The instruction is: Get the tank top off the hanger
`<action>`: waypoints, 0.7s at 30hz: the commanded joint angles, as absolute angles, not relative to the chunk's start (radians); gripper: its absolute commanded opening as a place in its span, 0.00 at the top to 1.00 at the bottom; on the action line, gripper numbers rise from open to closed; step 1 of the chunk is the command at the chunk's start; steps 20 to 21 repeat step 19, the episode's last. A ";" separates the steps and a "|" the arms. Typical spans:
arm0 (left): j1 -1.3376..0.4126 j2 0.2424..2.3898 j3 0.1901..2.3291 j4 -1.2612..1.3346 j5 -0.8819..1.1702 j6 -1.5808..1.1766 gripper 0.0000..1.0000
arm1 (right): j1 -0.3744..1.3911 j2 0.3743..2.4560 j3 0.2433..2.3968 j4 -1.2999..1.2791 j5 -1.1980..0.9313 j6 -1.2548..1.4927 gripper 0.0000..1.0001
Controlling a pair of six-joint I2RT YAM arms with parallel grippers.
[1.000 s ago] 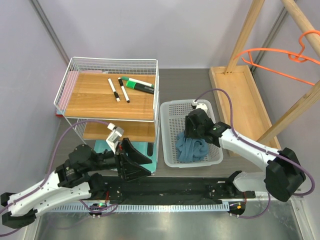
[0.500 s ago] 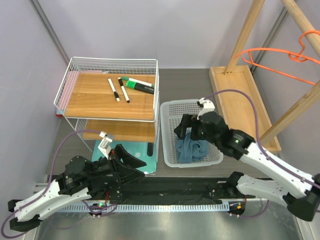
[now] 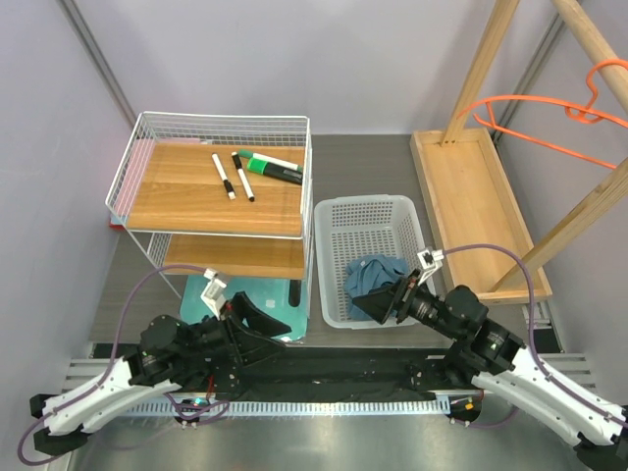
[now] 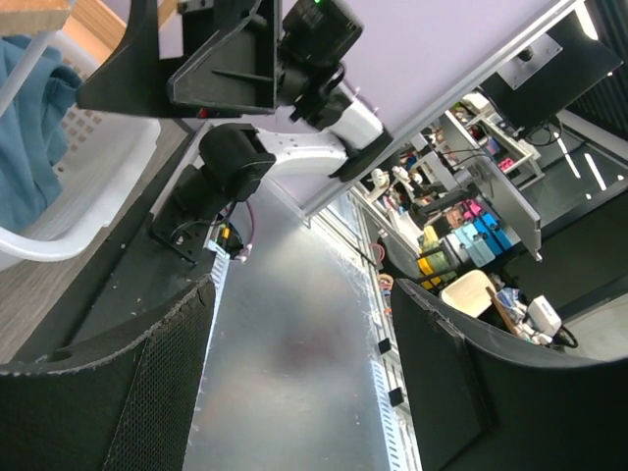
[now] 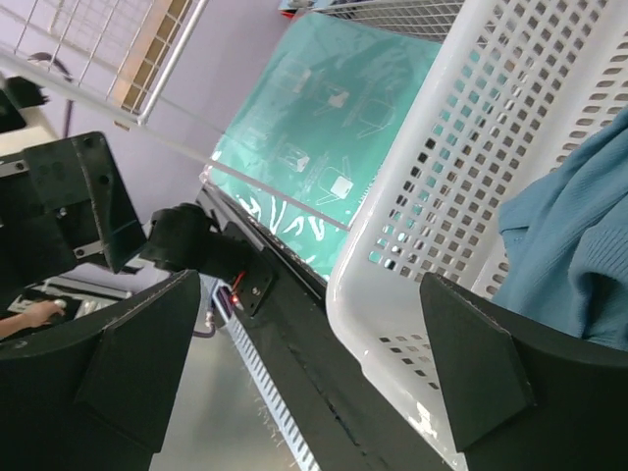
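- Since a second ago, the right pincer (image 3: 388, 302) has pulled back out of the white basket (image 3: 368, 202); its jaws are wide and empty.
- Crumpled tank top (image 3: 374, 276) lies inside the basket.
- Bare hanger (image 3: 549, 143) hangs on the wooden rack (image 3: 484, 69).
- Left pincer (image 3: 263, 331) is open and holds nothing.
- Grey tabletop (image 3: 363, 162), lilac walls (image 3: 294, 49).

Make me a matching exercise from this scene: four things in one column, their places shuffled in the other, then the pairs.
Things
A. tank top
B. hanger
C. green marker
D. mat

Places
1. on the top shelf
2. flat on the table, left of the basket
3. crumpled in the basket
4. hung on the wooden rack

Pairs: A-3, B-4, C-1, D-2
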State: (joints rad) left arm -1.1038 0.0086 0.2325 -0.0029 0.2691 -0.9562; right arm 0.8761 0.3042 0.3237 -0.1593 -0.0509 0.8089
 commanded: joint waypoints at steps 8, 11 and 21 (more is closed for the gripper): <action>-1.104 -0.040 0.006 0.389 0.340 -1.080 0.27 | 0.881 0.003 -0.113 0.342 -0.089 0.971 0.01; -1.104 -0.043 -0.064 0.460 0.354 -1.094 0.27 | 0.882 0.041 -0.129 0.371 -0.094 0.921 0.01; -1.104 -0.043 -0.092 0.518 0.376 -1.103 0.26 | 0.882 0.057 -0.141 0.524 -0.110 0.909 0.01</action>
